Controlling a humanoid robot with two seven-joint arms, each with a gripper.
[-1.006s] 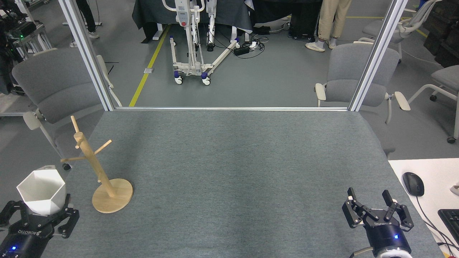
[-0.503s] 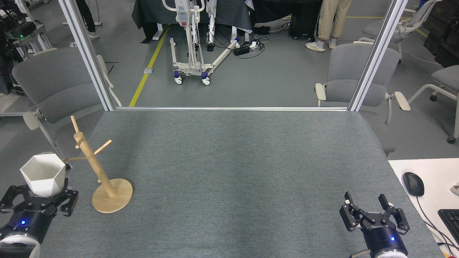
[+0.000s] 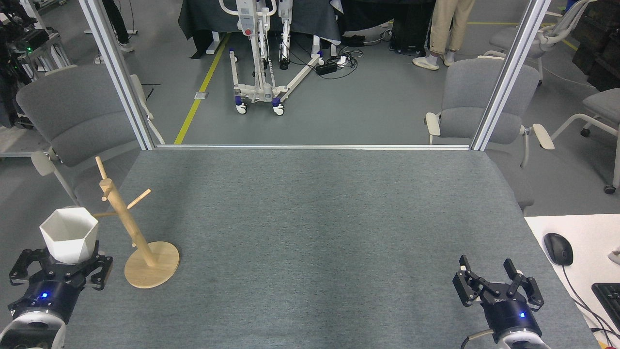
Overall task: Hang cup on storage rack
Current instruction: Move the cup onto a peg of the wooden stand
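Left gripper (image 3: 62, 264) clasps white cup (image 3: 69, 238) by its base, rim up, just left of storage rack (image 3: 127, 223); right gripper (image 3: 496, 286) hangs spread, empty.

White faceted cup (image 3: 69, 238) upright, seemingly overlapping a peg, wooden storage rack (image 3: 135, 232) standing beside

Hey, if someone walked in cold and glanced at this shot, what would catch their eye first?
Probably the white faceted cup, held rim-up in the left gripper at the near left edge of the grey table. Just to its right stands the pale wooden storage rack, pegs bare, on its round base. The right gripper hangs open and empty at the near right corner.
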